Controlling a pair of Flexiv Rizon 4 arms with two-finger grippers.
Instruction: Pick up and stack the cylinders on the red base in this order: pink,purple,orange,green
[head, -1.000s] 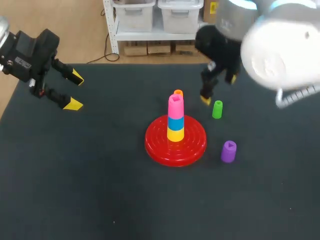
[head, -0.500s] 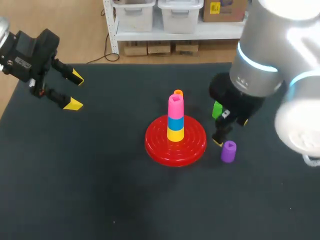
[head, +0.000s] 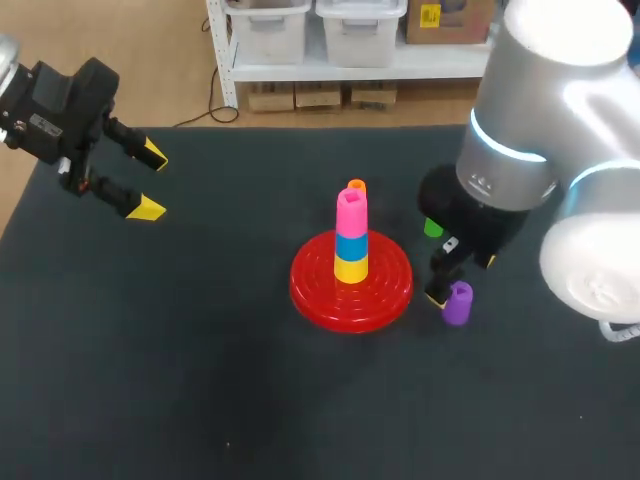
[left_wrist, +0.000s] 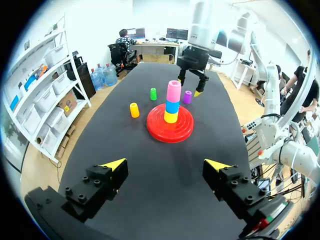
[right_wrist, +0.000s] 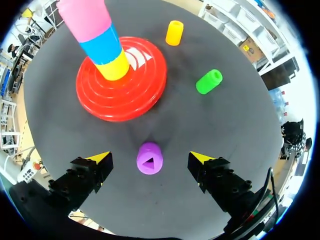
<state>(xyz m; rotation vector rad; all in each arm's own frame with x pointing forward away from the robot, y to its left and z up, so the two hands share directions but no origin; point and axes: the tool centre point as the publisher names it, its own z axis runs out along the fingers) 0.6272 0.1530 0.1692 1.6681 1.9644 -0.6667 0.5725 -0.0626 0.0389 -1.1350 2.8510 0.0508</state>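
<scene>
The red base (head: 351, 285) sits mid-table with a stack of yellow, blue and pink cylinders (head: 351, 213) on its post. The purple cylinder (head: 457, 302) stands upright to the right of the base. My right gripper (right_wrist: 150, 159) hovers above it, open, with the purple cylinder (right_wrist: 149, 158) between the spread fingers and untouched. The green cylinder (right_wrist: 209, 81) stands behind it, partly hidden by the arm in the head view. The orange cylinder (head: 356, 187) stands behind the stack. My left gripper (head: 146, 180) is open at the far left, holding nothing.
The dark mat (head: 180, 340) covers the table. The red base (right_wrist: 122, 75) lies close beside my right gripper. The left gripper (left_wrist: 165, 168) faces the stack from a distance.
My right arm swung from behind the green cylinder toward the front, coming down over the purple cylinder. The left arm has kept still.
</scene>
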